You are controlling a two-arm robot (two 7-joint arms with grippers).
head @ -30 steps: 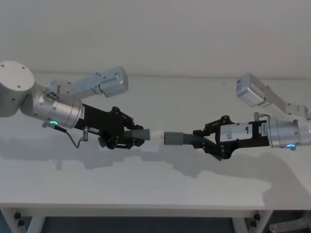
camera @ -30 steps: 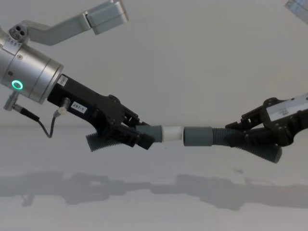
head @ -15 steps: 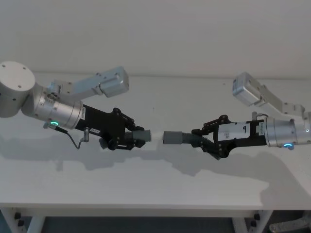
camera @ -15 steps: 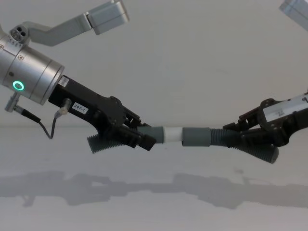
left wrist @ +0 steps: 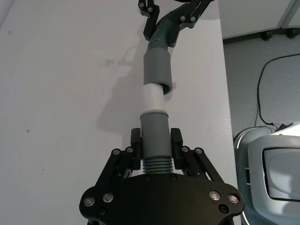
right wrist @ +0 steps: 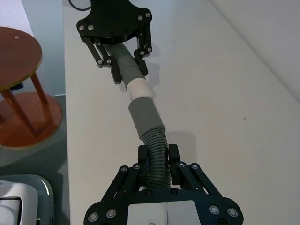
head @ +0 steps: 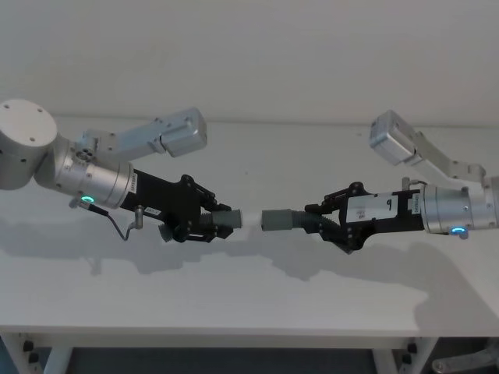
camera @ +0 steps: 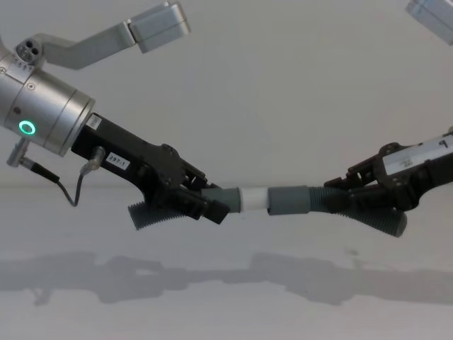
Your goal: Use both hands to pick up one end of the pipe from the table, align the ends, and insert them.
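Both pipe pieces hang in the air above the white table point(head: 249, 304). My left gripper point(head: 212, 223) is shut on the grey cuff of one piece, whose white tip point(camera: 253, 199) points right. My right gripper point(head: 327, 223) is shut on the ribbed part of the other piece, its open grey sleeve point(camera: 289, 200) pointing left. The white tip point(left wrist: 152, 97) meets the mouth of the sleeve point(left wrist: 157, 68), nearly in line. From the right wrist, the sleeve point(right wrist: 145, 117) touches the tip point(right wrist: 137, 89) ahead of my right gripper point(right wrist: 158, 154).
Past the table's edge stand a round wooden stool point(right wrist: 18, 51) and a white machine point(left wrist: 276, 164) on the floor, with a black cable beside it. A thin cable loops under my left arm point(camera: 71, 191).
My right gripper has moved left with its piece, closing the small gap, so the sleeve's mouth now touches the white tip. The left gripper has barely shifted.
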